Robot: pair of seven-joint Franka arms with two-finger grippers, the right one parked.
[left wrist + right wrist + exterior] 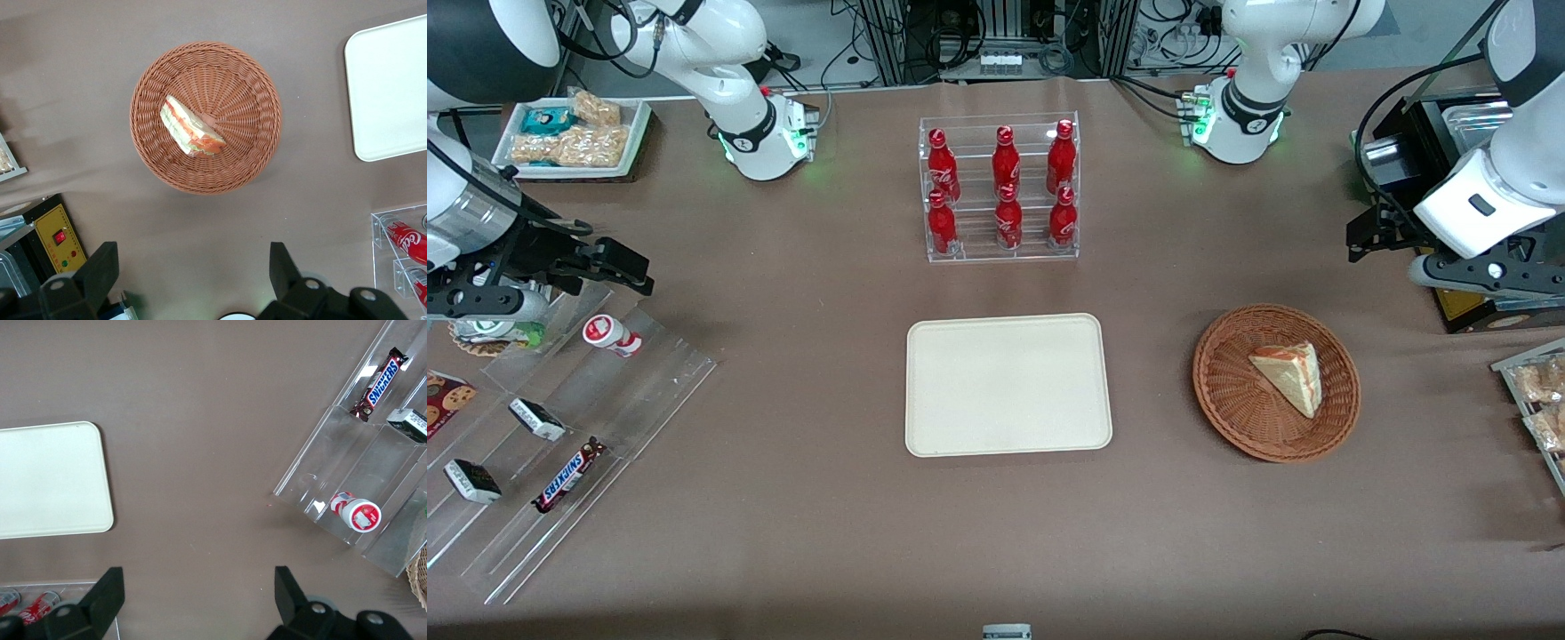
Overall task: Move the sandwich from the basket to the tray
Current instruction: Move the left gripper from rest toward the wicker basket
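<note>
The sandwich [1289,375] [192,127], a pale bread wedge with red-orange and green filling, lies in the round brown wicker basket [1227,391] [253,107]. The cream tray [1008,384] [390,87] lies flat beside the basket, toward the parked arm's end, with nothing on it. My gripper [1369,238] [193,267] hangs above bare table, farther from the front camera than the basket and a little toward the working arm's end. It is open wide, with nothing between its black fingers [107,267].
A clear rack of red cola bottles [1000,187] [407,243] stands farther from the front camera than the tray. A black box with a yellow panel [1467,311] [59,240] sits close under the arm. Snack packets [1538,391] lie at the working arm's end, stepped acrylic racks [560,427] at the parked arm's.
</note>
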